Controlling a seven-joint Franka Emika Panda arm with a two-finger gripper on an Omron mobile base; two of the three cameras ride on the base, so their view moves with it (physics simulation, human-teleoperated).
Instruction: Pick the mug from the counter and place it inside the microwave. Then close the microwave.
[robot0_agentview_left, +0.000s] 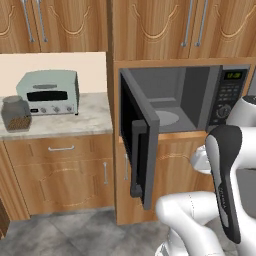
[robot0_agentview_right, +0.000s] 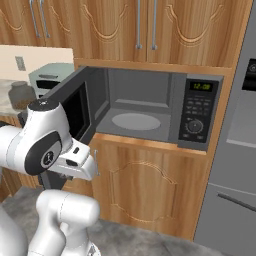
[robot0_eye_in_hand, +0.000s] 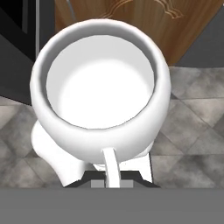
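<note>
The white mug (robot0_eye_in_hand: 100, 94) sits close up in the hand view, mouth toward the camera, pale inside, with its thin handle pointing down to my gripper (robot0_eye_in_hand: 111, 177). The gripper is shut on the mug, and its dark fingertips barely show beneath the cup. Under the mug lie grey floor tiles, with a wooden cabinet front beyond. The microwave (robot0_agentview_left: 200, 95) (robot0_agentview_right: 150, 107) stands open with a bare grey cavity and a round turntable (robot0_agentview_right: 136, 121). Its dark door (robot0_agentview_left: 139, 145) swings out to the left. The marbled counter (robot0_agentview_left: 90, 120) lies left of the microwave.
A pale green toaster oven (robot0_agentview_left: 49, 92) and a glass jar of brown bits (robot0_agentview_left: 16, 114) stand on the counter. The keypad panel with green digits (robot0_agentview_right: 197, 110) is at the microwave's right. A steel fridge (robot0_agentview_right: 235, 150) stands at the far right. Wooden cabinets hang above.
</note>
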